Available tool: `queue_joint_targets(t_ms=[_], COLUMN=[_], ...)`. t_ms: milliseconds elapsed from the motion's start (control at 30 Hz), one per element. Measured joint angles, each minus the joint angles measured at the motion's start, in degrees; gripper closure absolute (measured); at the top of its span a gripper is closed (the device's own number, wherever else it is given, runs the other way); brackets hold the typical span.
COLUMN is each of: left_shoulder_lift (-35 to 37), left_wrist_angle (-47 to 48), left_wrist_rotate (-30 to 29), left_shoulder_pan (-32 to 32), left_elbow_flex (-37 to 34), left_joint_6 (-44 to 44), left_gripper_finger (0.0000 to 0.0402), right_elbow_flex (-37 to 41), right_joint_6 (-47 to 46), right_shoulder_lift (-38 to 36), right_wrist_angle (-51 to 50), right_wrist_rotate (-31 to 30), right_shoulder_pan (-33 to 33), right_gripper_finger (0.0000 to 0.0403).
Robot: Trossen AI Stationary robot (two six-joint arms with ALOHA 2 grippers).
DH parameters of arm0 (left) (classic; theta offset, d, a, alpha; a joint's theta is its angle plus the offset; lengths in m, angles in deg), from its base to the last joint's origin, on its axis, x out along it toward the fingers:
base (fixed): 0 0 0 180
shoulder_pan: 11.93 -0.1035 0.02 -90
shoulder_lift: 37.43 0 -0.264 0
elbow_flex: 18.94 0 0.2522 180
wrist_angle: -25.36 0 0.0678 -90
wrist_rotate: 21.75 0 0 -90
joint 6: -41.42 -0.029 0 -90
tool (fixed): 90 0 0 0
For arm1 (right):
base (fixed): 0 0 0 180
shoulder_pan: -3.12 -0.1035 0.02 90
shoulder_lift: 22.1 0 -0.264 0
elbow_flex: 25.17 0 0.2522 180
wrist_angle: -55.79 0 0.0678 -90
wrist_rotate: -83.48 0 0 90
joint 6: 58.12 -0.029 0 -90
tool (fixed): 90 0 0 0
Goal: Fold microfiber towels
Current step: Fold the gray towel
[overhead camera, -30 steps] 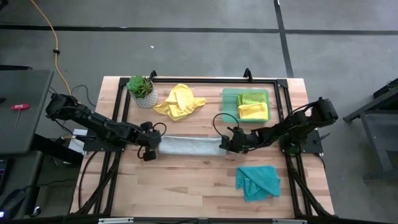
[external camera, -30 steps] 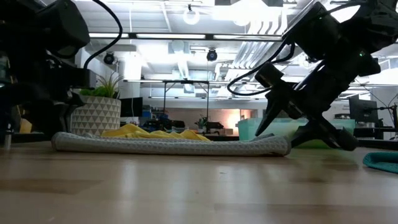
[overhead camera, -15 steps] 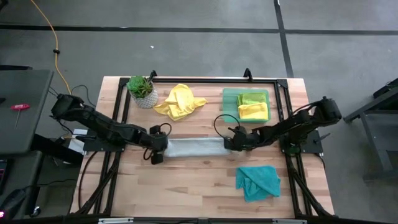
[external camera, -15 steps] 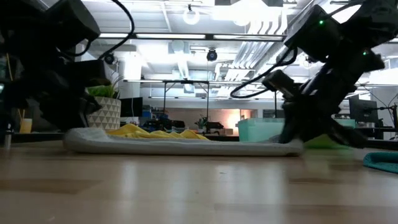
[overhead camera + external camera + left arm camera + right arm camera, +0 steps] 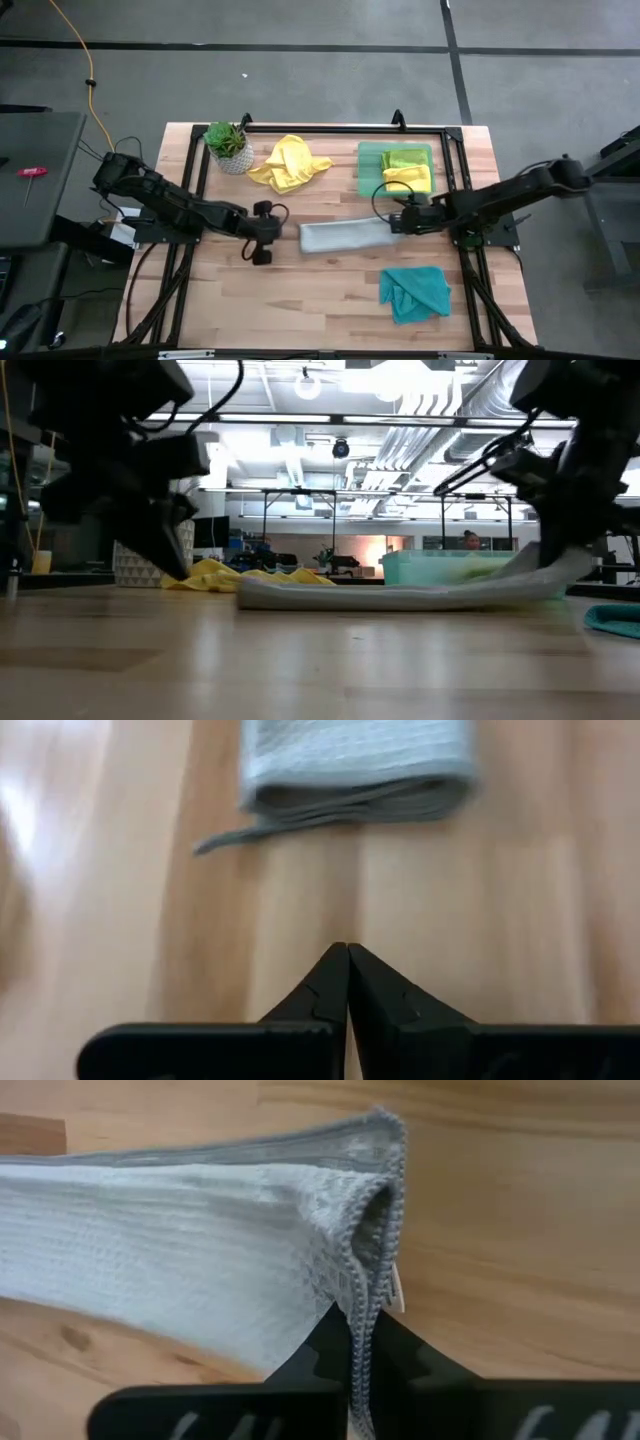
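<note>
A grey microfiber towel (image 5: 345,236), folded into a long strip, lies across the table's middle. My right gripper (image 5: 357,1325) is shut on its right end (image 5: 398,224). My left gripper (image 5: 347,950) is shut on nothing and hovers low over the wood (image 5: 268,237), a short way left of the towel's left end (image 5: 355,800). A crumpled yellow towel (image 5: 290,163) lies at the back. A teal towel (image 5: 412,290) lies near the front right. My right gripper pinches the hemmed edge (image 5: 372,1285) at the grey towel's right end between its two fingers, where the layers fold over. The fingers come from the table's right, slanting down. That end is raised off the wood (image 5: 555,568); the rest of the strip lies on the table.
A green tray (image 5: 368,170) at the back right holds a lime green and a yellow folded towel. A potted plant (image 5: 228,145) stands at the back left. A black frame (image 5: 320,128) runs along the table's edges. Bare wood shows at the front left.
My right gripper has shut on the grey towel's right end and gone toward the table's right edge, raising that end. The whole strip has slid right along the table. My left gripper, shut throughout, has moved right more slowly, so the towel's left end has drawn away from it.
</note>
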Motion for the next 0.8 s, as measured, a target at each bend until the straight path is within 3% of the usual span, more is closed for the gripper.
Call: queue_joint_targets(t_ms=[200, 333, 467, 633, 800], left_shoulder_lift=[-7.2, -15.2, -20.3, -21.3, -20.8], left_wrist_angle=[-4.8, -4.1, -4.0, -4.6, -4.5], left_wrist_rotate=[2.2, 2.6, 2.7, 0.9, 0.6], left_shoulder_pan=[0.0, -0.6, -1.1, -1.4, -1.4], left_elbow_flex=[4.9, 10.0, 14.3, 15.6, 15.6], left_joint_6=[-2.2, -2.8, -2.7, -2.8, -2.8], left_gripper_finger=[0.0401, 0.0401, 0.0401, 0.0401, 0.0401], right_elbow_flex=[0.0, -1.4, -4.8, -9.3, -11.0], right_joint_6=[-0.3, -0.2, 1.9, 4.9, 7.5], right_shoulder_lift=[-7.7, -8.6, -6.4, -1.5, 4.4], right_wrist_angle=[-7.2, -7.1, -6.5, -4.8, 6.5], right_wrist_rotate=[-0.9, -1.6, -1.7, -1.4, -1.4], right_shoulder_pan=[0.0, 0.0, -0.1, -0.1, -0.1], right_gripper_finger=[0.0402, 0.0402, 0.0402, 0.0403, 0.0403])
